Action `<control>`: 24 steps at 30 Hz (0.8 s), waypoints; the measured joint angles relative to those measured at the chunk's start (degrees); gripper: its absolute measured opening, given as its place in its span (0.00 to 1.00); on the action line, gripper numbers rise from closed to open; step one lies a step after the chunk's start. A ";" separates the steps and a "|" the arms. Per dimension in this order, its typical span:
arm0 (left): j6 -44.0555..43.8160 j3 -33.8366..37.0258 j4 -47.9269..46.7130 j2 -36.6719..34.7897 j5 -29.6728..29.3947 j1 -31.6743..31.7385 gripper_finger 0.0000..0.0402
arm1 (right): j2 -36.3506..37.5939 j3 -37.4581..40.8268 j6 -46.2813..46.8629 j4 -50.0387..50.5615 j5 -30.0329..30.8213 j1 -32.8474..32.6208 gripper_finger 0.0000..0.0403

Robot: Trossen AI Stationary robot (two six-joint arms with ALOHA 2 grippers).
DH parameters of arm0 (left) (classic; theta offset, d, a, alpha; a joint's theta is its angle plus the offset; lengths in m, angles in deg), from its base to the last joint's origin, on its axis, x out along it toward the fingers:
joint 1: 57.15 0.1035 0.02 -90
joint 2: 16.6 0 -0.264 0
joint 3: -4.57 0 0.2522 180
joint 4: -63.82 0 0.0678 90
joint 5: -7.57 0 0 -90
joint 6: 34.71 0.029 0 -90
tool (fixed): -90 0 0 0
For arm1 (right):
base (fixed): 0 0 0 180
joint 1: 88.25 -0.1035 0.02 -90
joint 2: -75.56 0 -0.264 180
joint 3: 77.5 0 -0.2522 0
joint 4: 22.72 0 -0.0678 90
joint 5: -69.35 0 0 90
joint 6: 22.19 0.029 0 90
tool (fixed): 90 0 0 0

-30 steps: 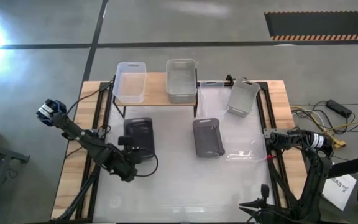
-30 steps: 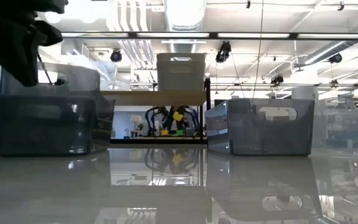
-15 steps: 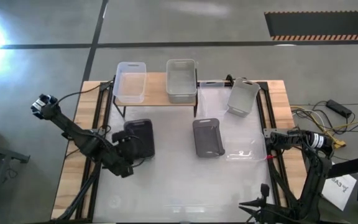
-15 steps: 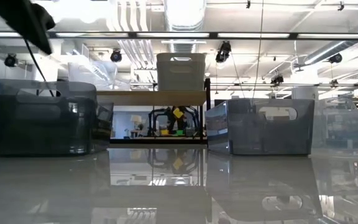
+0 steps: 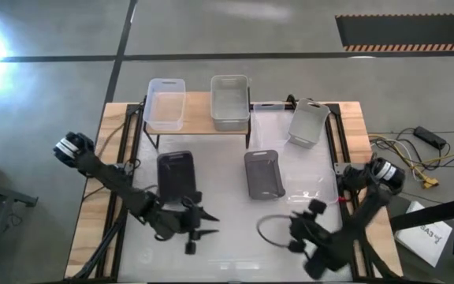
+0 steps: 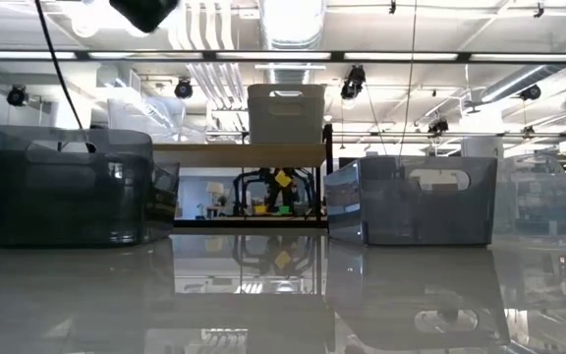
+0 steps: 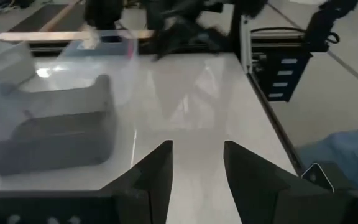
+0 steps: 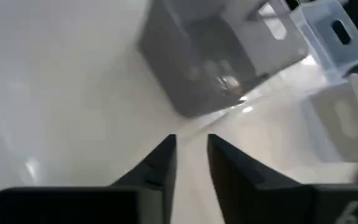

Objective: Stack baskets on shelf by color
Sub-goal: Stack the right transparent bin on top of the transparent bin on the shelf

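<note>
Two baskets sit on the shelf.

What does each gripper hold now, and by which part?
Nothing. The left gripper and the right gripper are both open and empty above the table.

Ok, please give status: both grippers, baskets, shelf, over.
Left gripper open, empty, near table's front. Right gripper open, empty. Two baskets on shelf; three dark baskets (two nested), one light grey and one clear on table. Nothing blocking.
</note>
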 joint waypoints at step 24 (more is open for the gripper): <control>0.41 -2.86 2.49 7.69 -2.51 -10.60 0.32 | 17.05 19.81 -20.12 -26.15 -14.25 18.78 0.38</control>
